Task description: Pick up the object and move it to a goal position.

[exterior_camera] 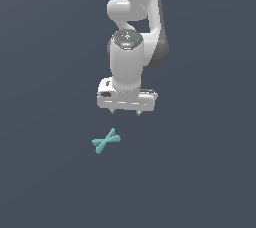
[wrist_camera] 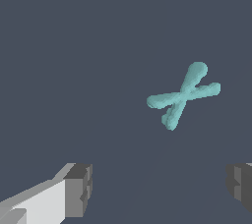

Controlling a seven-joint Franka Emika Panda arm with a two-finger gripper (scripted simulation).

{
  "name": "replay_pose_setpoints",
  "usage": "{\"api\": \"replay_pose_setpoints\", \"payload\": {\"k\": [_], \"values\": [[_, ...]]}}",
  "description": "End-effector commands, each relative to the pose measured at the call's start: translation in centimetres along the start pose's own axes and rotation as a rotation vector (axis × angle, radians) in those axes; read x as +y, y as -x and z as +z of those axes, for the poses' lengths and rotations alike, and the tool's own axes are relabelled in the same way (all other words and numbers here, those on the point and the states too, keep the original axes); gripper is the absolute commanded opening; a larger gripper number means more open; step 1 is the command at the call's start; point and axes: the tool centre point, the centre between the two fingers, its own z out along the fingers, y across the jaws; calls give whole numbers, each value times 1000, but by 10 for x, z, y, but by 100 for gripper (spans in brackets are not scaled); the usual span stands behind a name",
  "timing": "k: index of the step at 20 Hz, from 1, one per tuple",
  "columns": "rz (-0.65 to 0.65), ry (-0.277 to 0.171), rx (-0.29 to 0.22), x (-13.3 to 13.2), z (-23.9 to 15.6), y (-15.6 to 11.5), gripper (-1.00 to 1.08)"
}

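Observation:
The object is a small teal X of two thin crossed bars lying flat on the dark grey floor. The white gripper hangs above it, a little toward the exterior view's right, with its two short fingertips pointing down and spread apart. In the wrist view the object lies clear of the fingers, outside the gap between them. The gripper is open and holds nothing.
The white arm rises from the gripper to the top of the exterior view. Around it only the plain dark grey floor shows.

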Motion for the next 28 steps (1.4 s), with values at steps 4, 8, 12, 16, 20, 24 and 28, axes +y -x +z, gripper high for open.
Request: {"api": "replay_pose_setpoints", "payload": {"k": [4,8,12,16,20,24,28], "values": [[147,-7,-12,13,16,-11,100],[286,-11,-22,25,32,-20,100],[429,-12,-33,38,49,-29,100],[570,-11,-42,51,66,-37,100],[699,-8,-50,63,82,-44,100],[799,-4,-55,73,95,-48,100],[869,-1,-59,80,104,-51,100]]}}
